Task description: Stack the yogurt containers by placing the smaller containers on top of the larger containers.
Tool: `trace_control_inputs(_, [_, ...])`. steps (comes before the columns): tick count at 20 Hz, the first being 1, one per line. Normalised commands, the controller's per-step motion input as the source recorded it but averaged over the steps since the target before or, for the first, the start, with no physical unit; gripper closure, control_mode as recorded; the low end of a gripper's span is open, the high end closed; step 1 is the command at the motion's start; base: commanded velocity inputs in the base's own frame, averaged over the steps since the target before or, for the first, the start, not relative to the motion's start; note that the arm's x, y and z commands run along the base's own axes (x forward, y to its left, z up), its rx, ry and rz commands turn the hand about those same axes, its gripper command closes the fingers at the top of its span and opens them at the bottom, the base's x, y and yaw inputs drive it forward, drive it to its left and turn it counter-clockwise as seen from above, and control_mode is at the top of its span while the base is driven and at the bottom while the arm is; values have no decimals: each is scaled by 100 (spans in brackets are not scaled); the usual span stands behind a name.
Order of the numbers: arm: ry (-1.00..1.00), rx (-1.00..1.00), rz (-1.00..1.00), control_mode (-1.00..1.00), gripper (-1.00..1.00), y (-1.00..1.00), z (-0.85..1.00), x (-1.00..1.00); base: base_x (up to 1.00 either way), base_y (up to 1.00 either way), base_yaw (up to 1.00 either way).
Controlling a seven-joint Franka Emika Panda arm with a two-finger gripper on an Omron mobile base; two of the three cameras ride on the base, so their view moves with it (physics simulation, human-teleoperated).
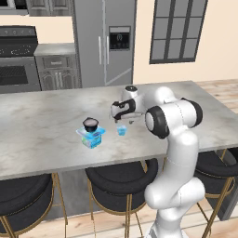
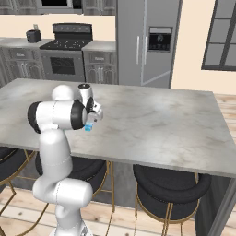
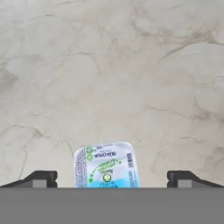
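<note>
Hand view: light-blue cup (image 3: 106,165) sits between the open tool's (image 3: 112,179) tips.

I see my white arm (image 1: 174,153) rising from the base, with the elbow bent high and the forearm reaching forward and left. The wrist turns the gripper (image 1: 122,122) to point down at a tilt. Its two dark fingertips (image 3: 41,178) stand wide apart, holding nothing between them.
</note>
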Motion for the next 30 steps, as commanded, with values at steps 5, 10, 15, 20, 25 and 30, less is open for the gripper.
trace_control_inputs(5, [7, 0, 19, -100, -100, 0, 0, 1, 0, 0, 0])
trace_control_inputs(10, [4, 0, 17, -100, -100, 0, -4, 0, 0, 0, 0])
trace_control_inputs(15, [2, 0, 10, -100, -100, 0, -7, 0, 0, 0, 0])
trace_control_inputs(20, [4, 0, 4, -100, -100, 1, -10, 0, 0, 0, 0])
trace_control_inputs(25, [6, 0, 1, -100, -100, 10, -8, 0, 0, 0, 0])
trace_control_inputs(30, [6, 0, 0, -100, -100, 14, -5, 0, 0, 0, 0])
